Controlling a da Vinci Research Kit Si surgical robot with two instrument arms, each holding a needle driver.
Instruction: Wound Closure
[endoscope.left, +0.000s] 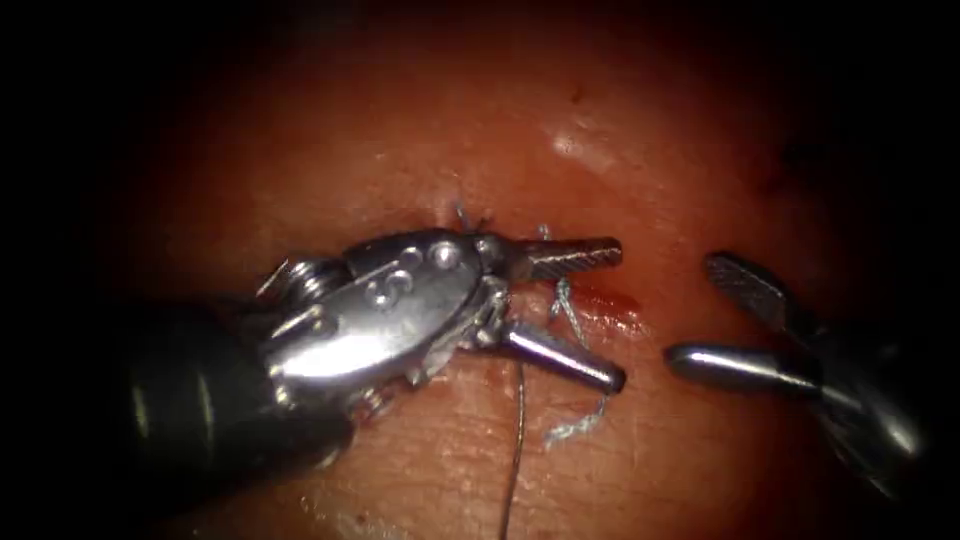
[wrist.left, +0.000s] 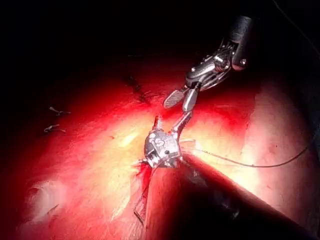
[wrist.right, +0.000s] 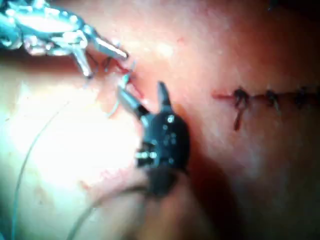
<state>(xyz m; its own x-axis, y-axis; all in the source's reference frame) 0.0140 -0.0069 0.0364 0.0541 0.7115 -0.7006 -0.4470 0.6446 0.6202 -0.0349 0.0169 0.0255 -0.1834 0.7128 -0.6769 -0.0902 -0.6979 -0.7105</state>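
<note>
— Two tools, both with jaws spread wide. Starting at the left: the left tool (endoscope.left: 565, 310) lies across the tissue (endoscope.left: 420, 140), one jaw above and one below a tangle of pale thread (endoscope.left: 572, 312). It grips nothing that I can see.

— And the needle?

— I can't pick it out anywhere. What I do see is a thin dark strand (endoscope.left: 517, 440) running down from under the left tool toward the near edge, and frayed pale ends (endoscope.left: 575, 428) lying loose on the surface just below the lower jaw.

— How would that thread handle?

— My guess: light, limp and slick with the red fluid (endoscope.left: 612, 300), so it would slip from a loose grip. Better to take it on a clean stretch than at the frayed ends. The tissue looks soft and wet, likely to tear if pinched hard.

— And further right?

— The right tool (endoscope.left: 705, 315) sits apart from the thread, open too, holding nothing. From its wrist camera, finished stitches (wrist.right: 270, 97) run along the cut beyond it.
</note>
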